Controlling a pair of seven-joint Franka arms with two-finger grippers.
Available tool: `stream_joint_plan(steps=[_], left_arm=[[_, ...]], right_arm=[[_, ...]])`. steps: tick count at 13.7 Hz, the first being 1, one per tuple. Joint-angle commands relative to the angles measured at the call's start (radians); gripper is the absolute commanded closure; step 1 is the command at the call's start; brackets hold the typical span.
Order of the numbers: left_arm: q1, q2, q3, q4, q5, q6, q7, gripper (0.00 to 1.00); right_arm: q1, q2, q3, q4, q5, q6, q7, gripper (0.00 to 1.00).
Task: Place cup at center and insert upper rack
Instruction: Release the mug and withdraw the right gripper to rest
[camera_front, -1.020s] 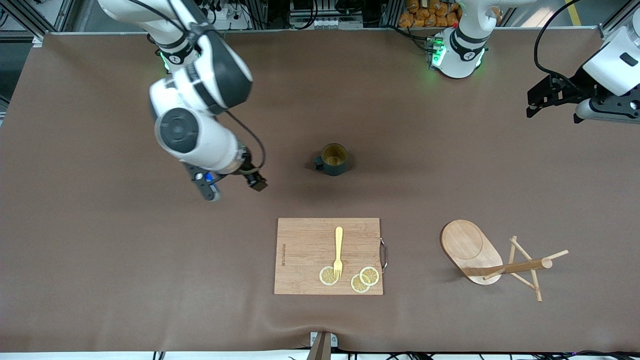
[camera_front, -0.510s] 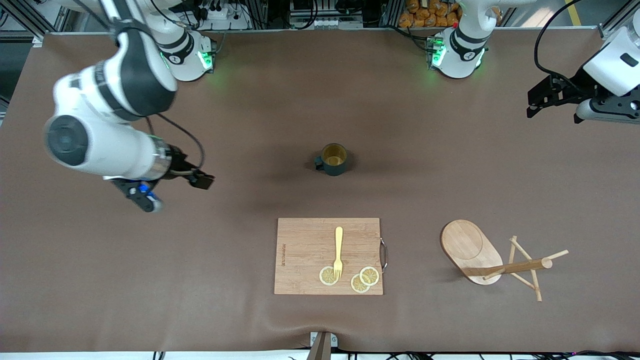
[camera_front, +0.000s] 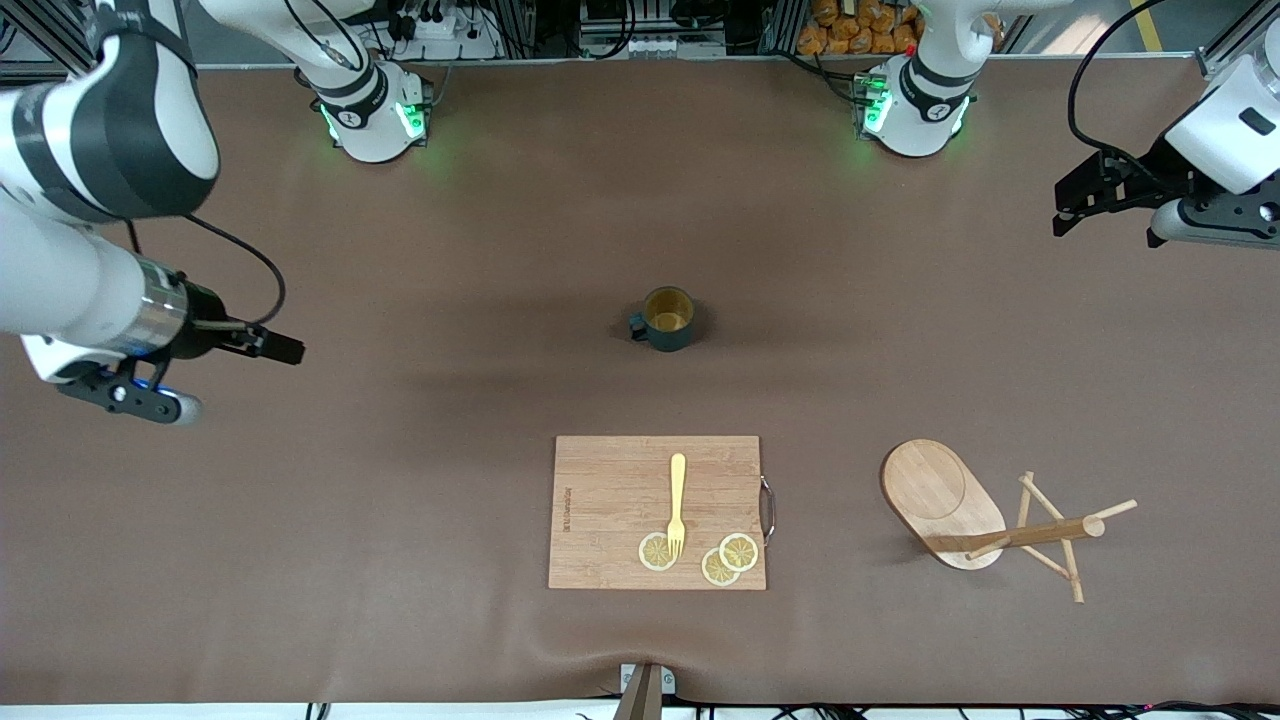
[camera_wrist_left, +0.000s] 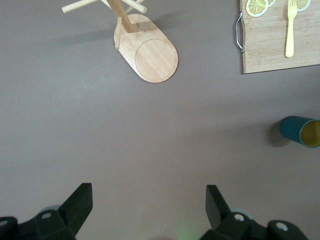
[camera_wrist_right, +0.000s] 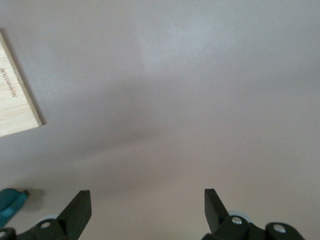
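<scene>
The dark teal cup (camera_front: 668, 318) with a mustard inside stands upright at the middle of the table, handle toward the right arm's end. It also shows in the left wrist view (camera_wrist_left: 301, 131). The wooden mug tree (camera_front: 945, 497) stands on its oval base toward the left arm's end, nearer to the camera than the cup, and its post and pegs show in the left wrist view (camera_wrist_left: 150, 55). My right gripper (camera_front: 272, 346) is open and empty (camera_wrist_right: 147, 202) over bare table at the right arm's end. My left gripper (camera_front: 1078, 205) is open and empty (camera_wrist_left: 149, 197), waiting at the left arm's end.
A rectangular wooden cutting board (camera_front: 610, 500) with a metal handle lies nearer to the camera than the cup. On it are a yellow fork (camera_front: 677, 503) and three lemon slices (camera_front: 728, 560). A brown mat (camera_front: 400, 520) covers the table.
My right arm has swung away from the cup toward the right arm's end of the table, with its gripper empty. The cup, mug tree and left arm have not moved.
</scene>
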Motion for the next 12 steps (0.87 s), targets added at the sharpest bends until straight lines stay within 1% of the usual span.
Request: stream_joint_plan(steps=[1, 2, 4, 6, 7, 9, 10, 12], left_arm=[[-0.001, 0.003, -0.025, 0.017, -0.02, -0.023, 0.003, 0.0], [0.003, 0.003, -0.033, 0.017, -0.017, -0.023, 0.001, 0.0], [0.012, 0.003, -0.03, 0.015, -0.02, -0.024, 0.004, 0.0], [0.014, 0.004, -0.025, 0.018, -0.02, -0.032, 0.006, 0.0], [0.014, 0.004, -0.025, 0.02, -0.028, -0.032, 0.003, 0.0], [0.014, 0.012, -0.024, 0.017, -0.063, -0.035, -0.002, 0.0], [0.014, 0.02, -0.021, 0.018, -0.062, -0.036, -0.01, 0.0], [0.008, 0.03, -0.024, 0.018, -0.056, -0.035, -0.089, 0.0]], right_arm=[[-0.077, -0.073, 0.022, -0.017, -0.002, -0.011, -0.092, 0.0], [-0.077, -0.106, 0.022, -0.034, 0.009, -0.01, -0.092, 0.0], [-0.079, -0.178, 0.022, -0.107, 0.016, 0.022, -0.113, 0.0], [-0.095, -0.231, 0.021, -0.168, 0.016, 0.053, -0.18, 0.0], [-0.095, -0.276, 0.021, -0.219, 0.016, 0.074, -0.181, 0.0], [-0.097, -0.374, 0.021, -0.369, 0.016, 0.163, -0.194, 0.0], [-0.099, -0.377, 0.019, -0.376, 0.015, 0.167, -0.199, 0.0], [-0.124, -0.356, 0.019, -0.341, 0.015, 0.165, -0.204, 0.0]])
